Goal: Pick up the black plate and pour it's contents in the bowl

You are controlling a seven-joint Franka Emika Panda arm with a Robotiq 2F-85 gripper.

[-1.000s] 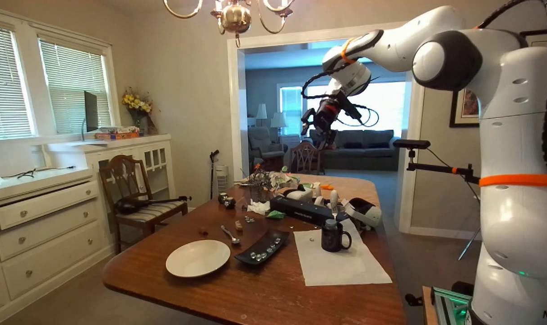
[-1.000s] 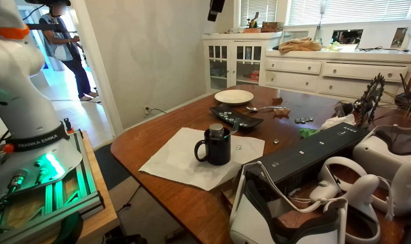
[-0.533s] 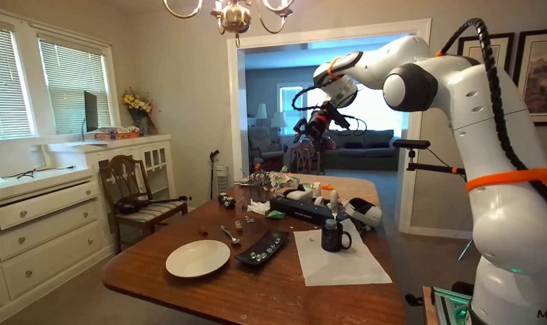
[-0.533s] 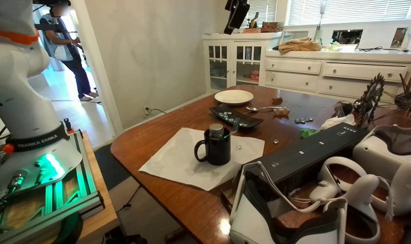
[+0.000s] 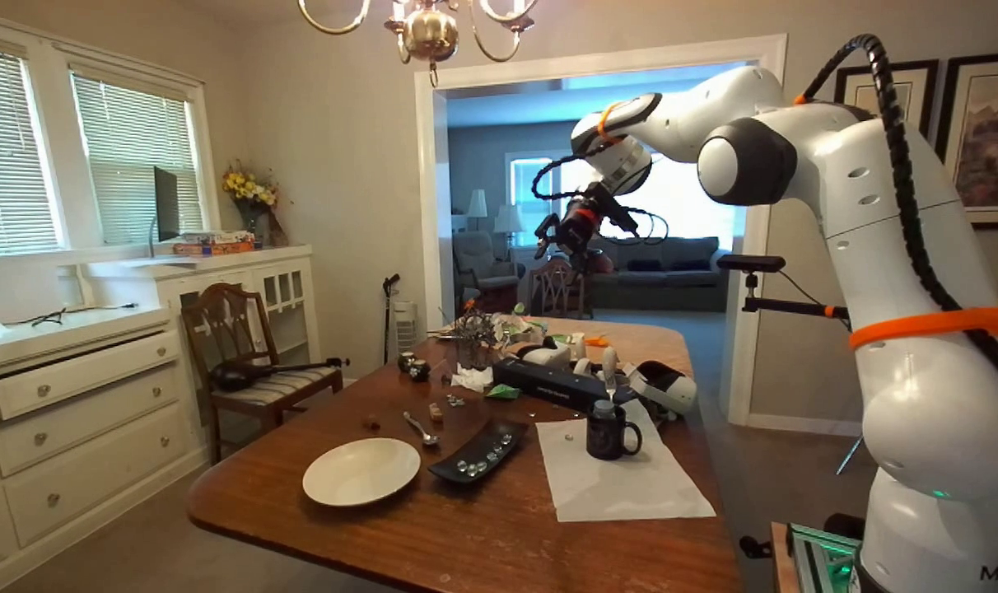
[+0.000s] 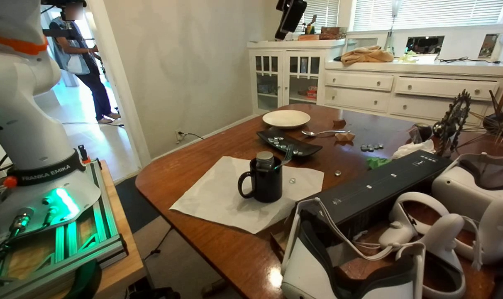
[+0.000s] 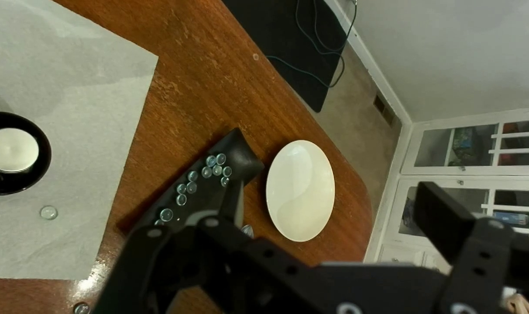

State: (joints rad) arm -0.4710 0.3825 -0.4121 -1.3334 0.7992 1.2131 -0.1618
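Observation:
The black plate [image 5: 473,450], a narrow oblong tray, lies on the table in both exterior views and the wrist view. Several clear glass beads [image 7: 206,172], its contents, rest on it. Beside it sits the bowl [image 5: 361,471], a round white shallow dish with nothing in it, also visible in the wrist view. High above the table's far half hangs my gripper [image 5: 560,252], tilted downward and toward both. Its fingers stand wide apart in the wrist view with nothing between them; one finger [image 7: 233,198] covers part of the tray there.
A black mug [image 5: 604,436] holding a jar and a fork stands on white paper [image 5: 614,494] near the tray. A spoon [image 5: 421,430] lies behind the dish. Farther back are a long dark box [image 5: 548,385] and a white headset [image 5: 668,387]. A chandelier [image 5: 431,35] hangs overhead.
Over the first half second the arm came down and reached forward, lowering the gripper slightly. Since then it has stayed almost still. Tray, beads and dish have not moved.

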